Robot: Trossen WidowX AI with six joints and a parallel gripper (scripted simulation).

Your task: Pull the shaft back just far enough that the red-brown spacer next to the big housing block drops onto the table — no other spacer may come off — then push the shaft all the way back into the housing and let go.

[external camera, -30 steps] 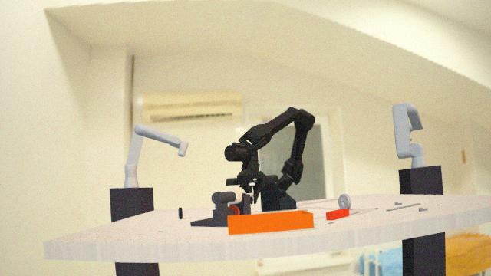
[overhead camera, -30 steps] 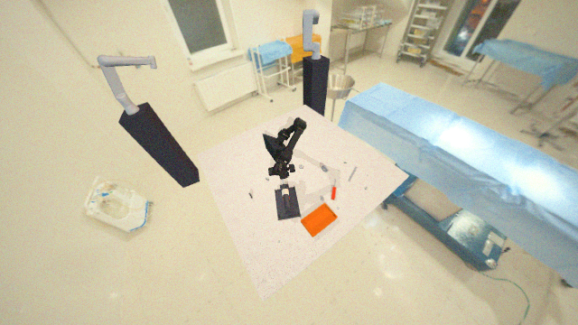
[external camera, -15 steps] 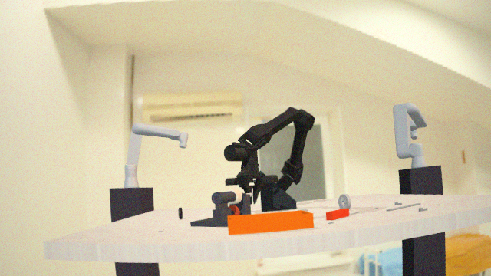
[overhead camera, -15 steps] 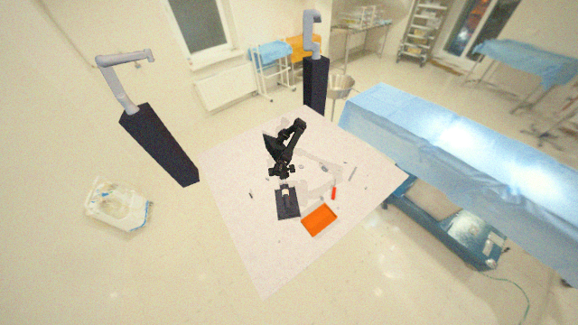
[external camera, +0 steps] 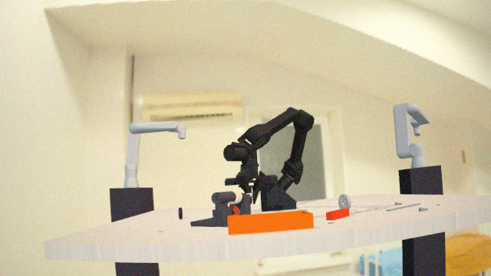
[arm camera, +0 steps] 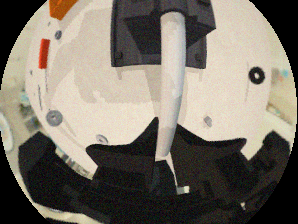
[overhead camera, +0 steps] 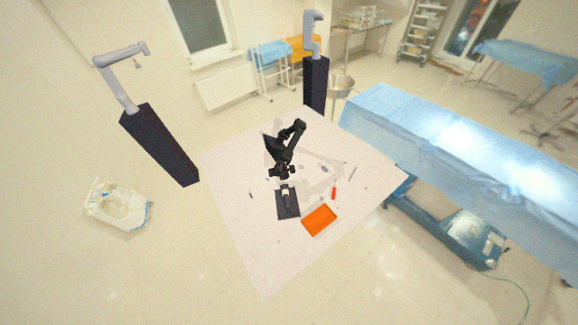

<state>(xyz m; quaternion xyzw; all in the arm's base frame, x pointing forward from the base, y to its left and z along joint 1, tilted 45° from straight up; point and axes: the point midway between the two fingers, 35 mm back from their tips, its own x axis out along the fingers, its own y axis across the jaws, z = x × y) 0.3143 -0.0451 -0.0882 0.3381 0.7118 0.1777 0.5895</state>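
The dark fixture (overhead camera: 293,215) (external camera: 207,222) (arm camera: 118,57) has a thick round part (external camera: 222,198) on one side and an upright block (external camera: 245,204) on the arm's side. A cream spacer (overhead camera: 285,191) (external camera: 238,196) sits at shaft height between them. The red-brown spacer (external camera: 234,210) shows lower down, below the shaft line; its exact resting surface is hidden. The pale shaft (arm camera: 173,65) runs from the upright block back to my gripper (overhead camera: 283,179) (external camera: 251,190) (arm camera: 161,119), which is shut on its near end. The shaft's far end is hidden.
An orange tray (overhead camera: 319,220) (external camera: 270,223) (arm camera: 61,7) stands beside the fixture. A red block (overhead camera: 333,193) (external camera: 337,214) (arm camera: 44,54) lies beyond it. A black ring (external camera: 180,213) (arm camera: 256,75) stands on the other side. A grey wheel (external camera: 344,202) (arm camera: 54,118) is on the table.
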